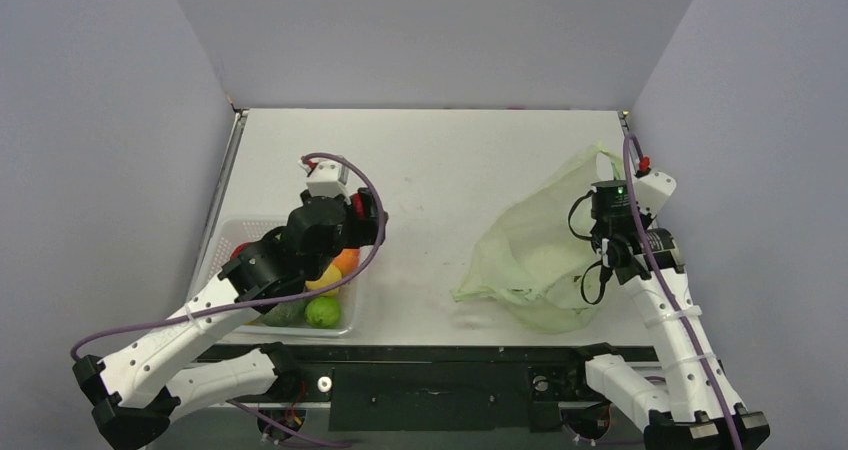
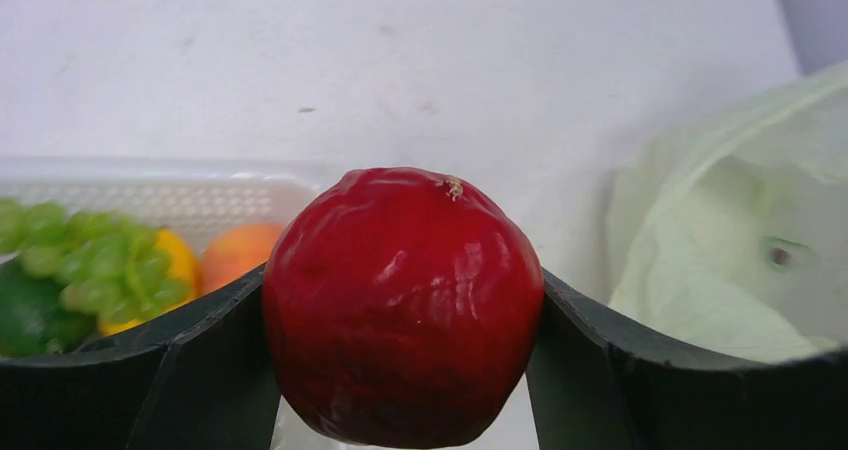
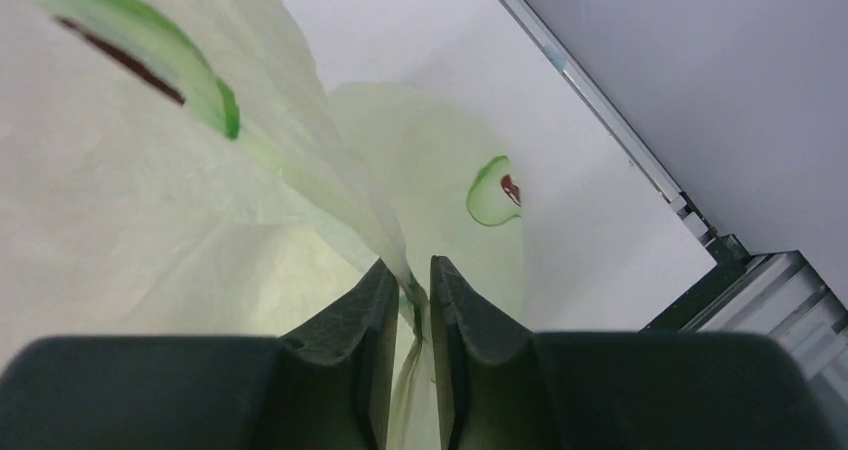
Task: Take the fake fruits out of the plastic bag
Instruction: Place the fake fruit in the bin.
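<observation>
my left fingers (image 2: pixel 240 315) are spread about one fruit wide and clamp a glossy red fruit (image 2: pixel 402 305) between them, by the far right corner of the white latticed basket (image 1: pixel 222 242) at the near left of the surface (image 1: pixel 430 160). in the basket lie an orange fruit (image 1: pixel 346 260), a yellow fruit (image 1: pixel 326 278), a light green fruit (image 1: pixel 322 312) and green grapes (image 2: pixel 90 260) (a darker green piece (image 1: pixel 285 314) sits beside them). my right fingers (image 3: pixel 385 305) are almost closed, pinching a fold of the plastic bag (image 1: pixel 530 255), which sits at the near right, well apart from the basket.
</observation>
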